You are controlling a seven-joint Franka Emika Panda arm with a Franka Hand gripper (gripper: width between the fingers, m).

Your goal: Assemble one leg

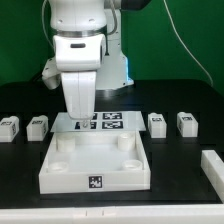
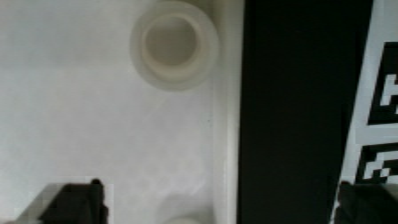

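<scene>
Four small white legs with marker tags lie on the black table: two at the exterior view's left [image 1: 10, 126] [image 1: 38, 125] and two at its right [image 1: 157, 123] [image 1: 186, 122]. The large white square panel [image 1: 95, 168] with round corner sockets lies in the middle. My gripper [image 1: 78, 114] hangs over the panel's far edge near one socket [image 2: 175, 45]. In the wrist view the gripper [image 2: 221, 205] is wide open and empty. Its dark fingers [image 2: 71, 203] straddle the panel's edge [image 2: 222, 120]. No leg shows in the wrist view.
The marker board [image 1: 102, 121] lies flat just behind the panel, and its tags show in the wrist view [image 2: 379, 100]. A white block [image 1: 213, 166] lies at the exterior view's right front. A green wall stands behind the table.
</scene>
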